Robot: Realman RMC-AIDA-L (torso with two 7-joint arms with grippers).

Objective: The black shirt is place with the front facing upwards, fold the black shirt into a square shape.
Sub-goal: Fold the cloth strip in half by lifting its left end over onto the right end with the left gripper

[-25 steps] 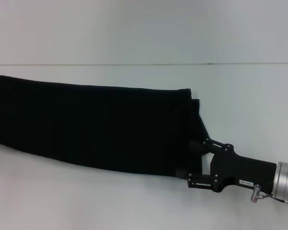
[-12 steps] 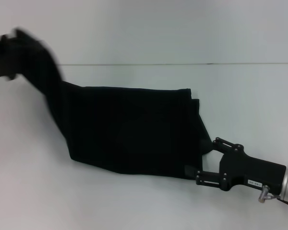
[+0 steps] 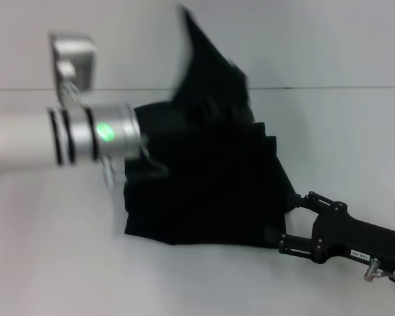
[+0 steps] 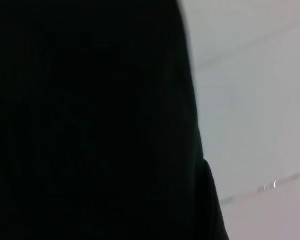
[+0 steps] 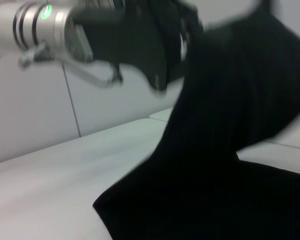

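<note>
The black shirt point(image 3: 210, 191) lies folded on the white table point(image 3: 52, 263). One end of it is raised into a peak point(image 3: 210, 72) above the pile. My left arm point(image 3: 85, 135) reaches in from the left, its gripper buried in the lifted cloth. In the right wrist view the left gripper point(image 5: 176, 46) hangs above the table, shut on the shirt point(image 5: 215, 150), which drapes down from it. Black cloth point(image 4: 90, 120) fills most of the left wrist view. My right gripper point(image 3: 288, 220) rests low at the shirt's right edge, fingers spread open.
The table point(image 5: 50, 190) runs bare to the left and front of the shirt. Another white table top lies behind the table's back edge point(image 3: 342, 87).
My left arm has swung in from the left, carrying the shirt's left end up and over toward the right. The flat part is shorter. My right gripper slid slightly right.
</note>
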